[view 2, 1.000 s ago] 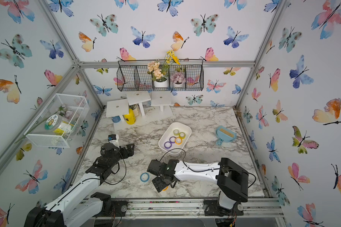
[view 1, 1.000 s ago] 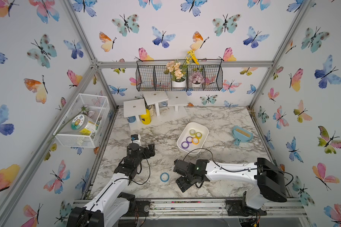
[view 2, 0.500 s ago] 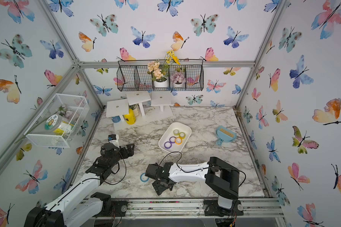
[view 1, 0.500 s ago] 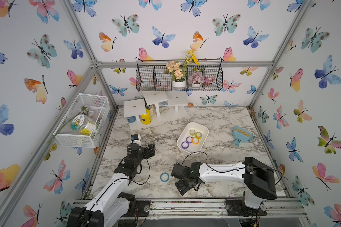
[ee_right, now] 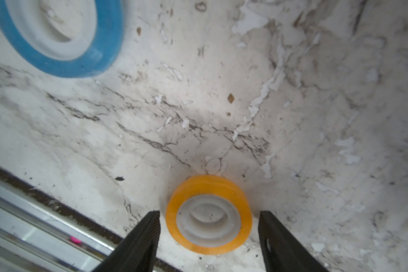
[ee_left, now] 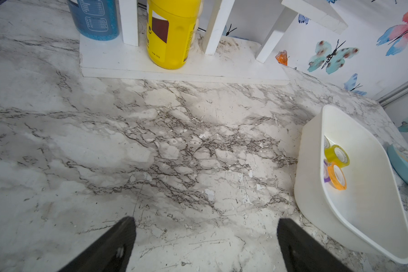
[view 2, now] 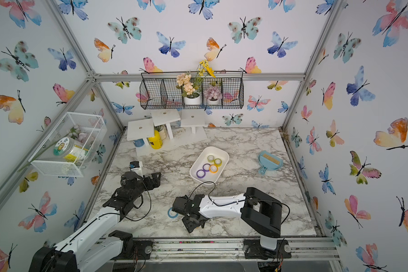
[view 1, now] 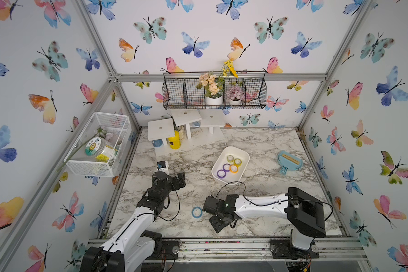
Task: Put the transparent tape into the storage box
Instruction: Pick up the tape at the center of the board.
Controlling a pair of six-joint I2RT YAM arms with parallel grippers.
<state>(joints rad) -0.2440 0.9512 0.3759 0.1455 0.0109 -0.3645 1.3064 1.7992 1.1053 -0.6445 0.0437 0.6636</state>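
The right gripper [ee_right: 209, 212] has been narrowed astride the orange tape [ee_right: 209, 220], laid flat well apart from the box [view 1: 228, 178] and not yet touched, so a grasp is judged imminent; the left gripper [ee_left: 205, 220] is held wide open, empty.

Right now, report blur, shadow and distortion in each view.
Right wrist view: soft all over, the blue tape fuzzy-edged, a dim shadow around the orange tape. Left wrist view: sharp, a soft shadow across the table. Both top views: sharp, evenly lit.
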